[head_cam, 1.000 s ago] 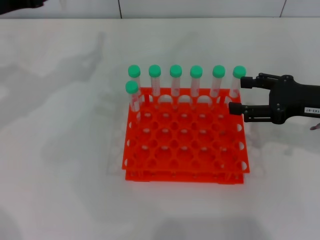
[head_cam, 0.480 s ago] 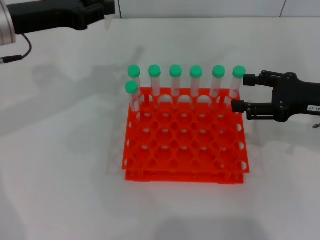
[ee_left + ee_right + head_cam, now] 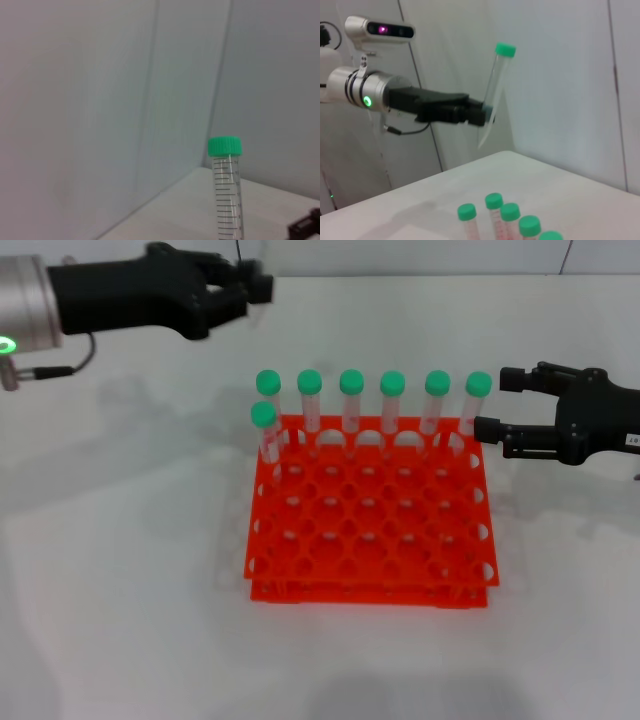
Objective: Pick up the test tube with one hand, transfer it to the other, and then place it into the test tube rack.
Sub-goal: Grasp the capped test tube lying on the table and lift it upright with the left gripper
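Note:
My left gripper (image 3: 255, 285), on the wrist with the green light, hangs high over the table behind the rack's left end. It is shut on the lower part of a test tube (image 3: 495, 82), which stands tilted with its green cap up. The left wrist view shows that tube (image 3: 226, 192) upright and close. The orange test tube rack (image 3: 370, 530) sits mid-table with several green-capped tubes (image 3: 392, 405) along its back row. Beside the rack's back right corner my right gripper (image 3: 493, 403) is open, just clear of the rightmost tube (image 3: 472, 405).
One more capped tube (image 3: 266, 435) stands in the second row at the rack's left end. White walls rise close behind the white table (image 3: 120, 570). A camera unit (image 3: 380, 30) sits above and behind the left arm in the right wrist view.
My left arm has swung in from the top left corner toward the middle with the tube. The right gripper has drawn back slightly to the right, away from the rack.

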{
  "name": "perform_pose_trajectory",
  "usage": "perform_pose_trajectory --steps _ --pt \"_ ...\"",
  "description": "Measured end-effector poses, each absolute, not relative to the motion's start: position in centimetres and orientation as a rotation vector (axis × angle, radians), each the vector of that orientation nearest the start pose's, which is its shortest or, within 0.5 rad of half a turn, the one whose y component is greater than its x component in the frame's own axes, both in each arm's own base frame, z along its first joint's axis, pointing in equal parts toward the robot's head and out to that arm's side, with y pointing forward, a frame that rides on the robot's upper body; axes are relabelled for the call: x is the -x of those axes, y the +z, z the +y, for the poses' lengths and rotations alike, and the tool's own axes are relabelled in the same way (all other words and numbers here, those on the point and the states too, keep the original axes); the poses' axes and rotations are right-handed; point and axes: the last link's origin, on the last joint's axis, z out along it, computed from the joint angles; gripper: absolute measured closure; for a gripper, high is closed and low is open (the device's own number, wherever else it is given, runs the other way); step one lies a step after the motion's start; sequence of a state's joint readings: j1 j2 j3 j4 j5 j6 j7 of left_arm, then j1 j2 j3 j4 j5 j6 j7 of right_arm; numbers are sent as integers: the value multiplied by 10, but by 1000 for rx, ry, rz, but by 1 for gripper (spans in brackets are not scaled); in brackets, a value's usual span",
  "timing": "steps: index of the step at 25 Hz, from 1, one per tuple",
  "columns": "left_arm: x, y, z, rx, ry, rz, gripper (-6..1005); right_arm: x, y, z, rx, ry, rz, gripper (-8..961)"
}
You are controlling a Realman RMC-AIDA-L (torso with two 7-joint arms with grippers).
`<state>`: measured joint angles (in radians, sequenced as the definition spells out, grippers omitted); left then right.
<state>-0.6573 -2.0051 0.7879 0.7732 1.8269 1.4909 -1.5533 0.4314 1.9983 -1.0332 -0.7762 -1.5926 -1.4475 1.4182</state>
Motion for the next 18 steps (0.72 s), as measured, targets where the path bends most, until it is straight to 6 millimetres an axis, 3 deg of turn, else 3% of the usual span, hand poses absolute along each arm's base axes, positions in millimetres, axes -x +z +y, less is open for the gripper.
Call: perform_pose_trajectory --steps 7,18 --pt "182 23 390 2752 -771 -403 811 -247 34 344 2613 794 492 98" --pt "170 -1 380 2841 -803 -364 810 -246 46 345 2600 787 451 98"
